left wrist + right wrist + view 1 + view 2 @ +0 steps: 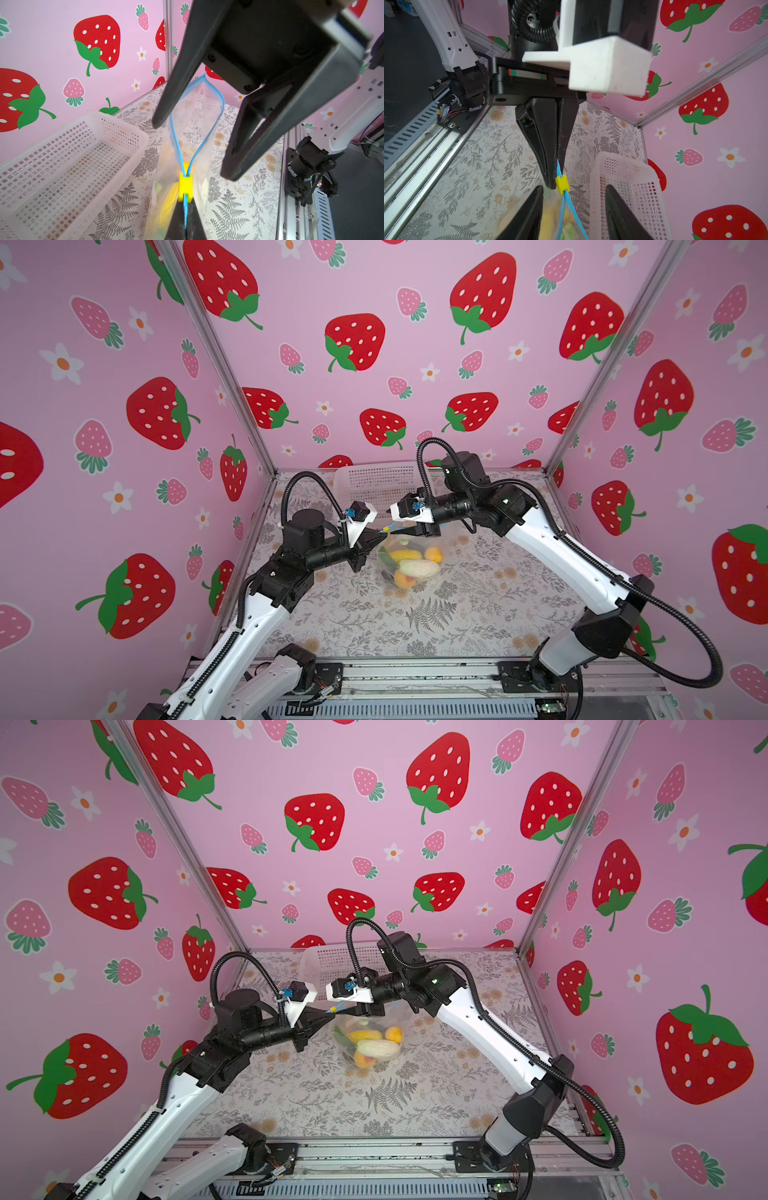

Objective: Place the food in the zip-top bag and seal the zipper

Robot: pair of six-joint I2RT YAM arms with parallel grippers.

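The bag hangs over the middle of the table, nearer its far edge than its near one, with the food already heaped in its bottom; we cannot tell whether that bottom rests on the cloth or hangs just above it. The zipper is not yet closed; its two blue tracks bow apart into a loop and meet only at the far tip and at the yellow slider. The left gripper has its jaws pressed together on the zipper end, just beside the slider, and carries the bag by it. The right gripper has its jaws apart, one finger on each side of the open mouth; we cannot tell whether either finger touches the plastic. So we judge the filling done and the sealing in hand. To do it well we would bring the right jaws back to the slider and close them squarely on its flat sides, not on the loose film beyond it; then draw it straight along the strip towards the far tip, while the left holds firm so the tracks stay taut and lined up; the sagging load could twist the strip and jam the slider. The white basket stands empty by the far edge, clear of that path.
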